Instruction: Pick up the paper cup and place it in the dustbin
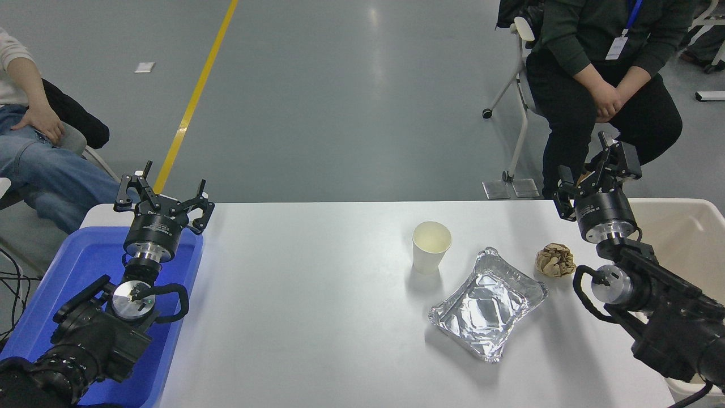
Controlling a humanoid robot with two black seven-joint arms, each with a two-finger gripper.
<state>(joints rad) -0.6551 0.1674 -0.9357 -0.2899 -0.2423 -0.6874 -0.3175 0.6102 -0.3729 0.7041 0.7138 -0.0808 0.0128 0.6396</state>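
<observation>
An off-white paper cup point(431, 246) stands upright on the white table, right of centre. The beige dustbin point(688, 238) sits at the table's right edge, partly hidden behind my right arm. My right gripper point(596, 171) hovers open near the table's far edge, to the right of the cup and well apart from it, holding nothing. My left gripper point(164, 193) is parked open above the far end of the blue tray at the lower left.
A crinkled silver foil tray point(488, 305) lies in front of the cup to the right. A crumpled brown paper ball point(555, 260) rests between the tray and my right arm. The blue plastic tray point(73, 266) is at the left. Two people sit beyond the table.
</observation>
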